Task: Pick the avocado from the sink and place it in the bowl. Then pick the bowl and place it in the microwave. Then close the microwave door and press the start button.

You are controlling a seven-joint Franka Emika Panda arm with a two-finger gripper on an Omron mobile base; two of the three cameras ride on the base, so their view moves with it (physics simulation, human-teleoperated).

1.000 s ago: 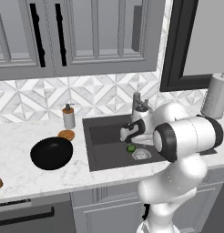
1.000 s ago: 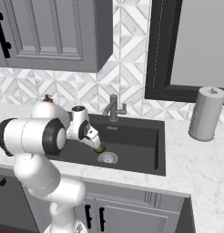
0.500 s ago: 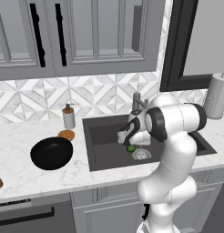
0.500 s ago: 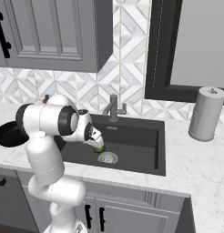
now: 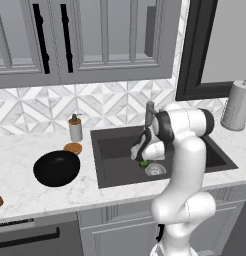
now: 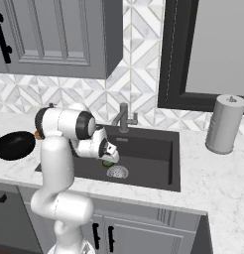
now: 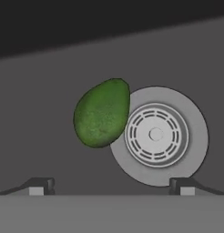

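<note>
Down in the dark grey rectangular recessed sink [image 5: 115,150], the small bright-green avocado [image 7: 102,113] lies on the basin floor, its edge overlapping the rim of the round silver drain [image 7: 158,134]. Two-finger gripper [image 7: 111,185] hangs above it, jaws spread wide, nothing between them; fingertips [image 7: 39,185] clear of the fruit. Wide glossy black bowl [image 5: 56,168] sits on the white marble counter [image 5: 25,150] left of the sink, just beside a flat orange-brown disc [image 5: 73,148].
</note>
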